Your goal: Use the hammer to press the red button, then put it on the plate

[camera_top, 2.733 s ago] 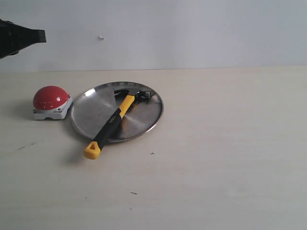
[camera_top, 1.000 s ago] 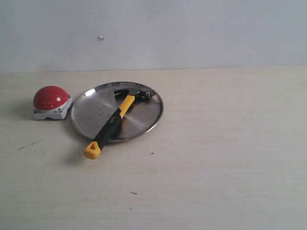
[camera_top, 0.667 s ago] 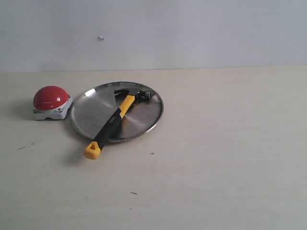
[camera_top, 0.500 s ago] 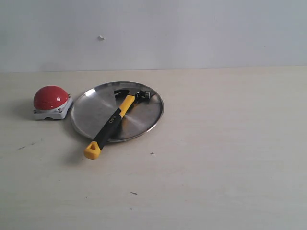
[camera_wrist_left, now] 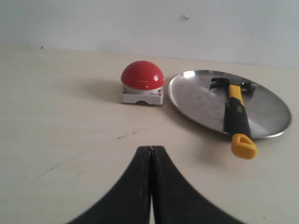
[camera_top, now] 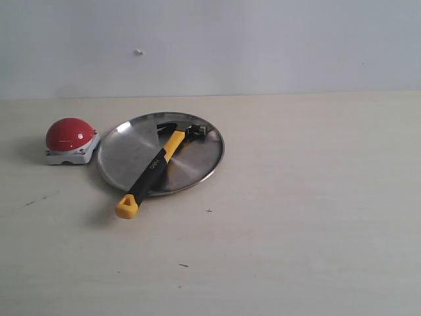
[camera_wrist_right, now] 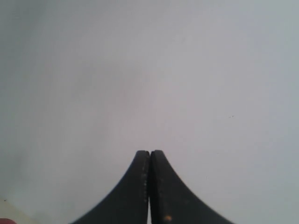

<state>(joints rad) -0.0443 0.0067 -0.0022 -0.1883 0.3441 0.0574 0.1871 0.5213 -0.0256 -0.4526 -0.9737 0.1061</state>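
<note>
The left gripper (camera_wrist_left: pixel 150 150) is hanging with its fingers pressed together on nothing, and the right gripper (camera_wrist_right: pixel 149 154) is showing the same closed, empty fingers. The hammer (camera_top: pixel 156 164) is lying across the plate (camera_top: pixel 122 158), its yellow loop overhanging the rim at seven o'clock. The red button (camera_top: pixel 68 134) is sitting just beside the plate at nine o'clock. Any brush against that overhanging handle is likely risking the hammer sliding off, or the plate shunting into the button.

Lab-like setup: pale tabletop (camera_top: pixel 316 217), blank wall (camera_top: pixel 263 46)
</note>
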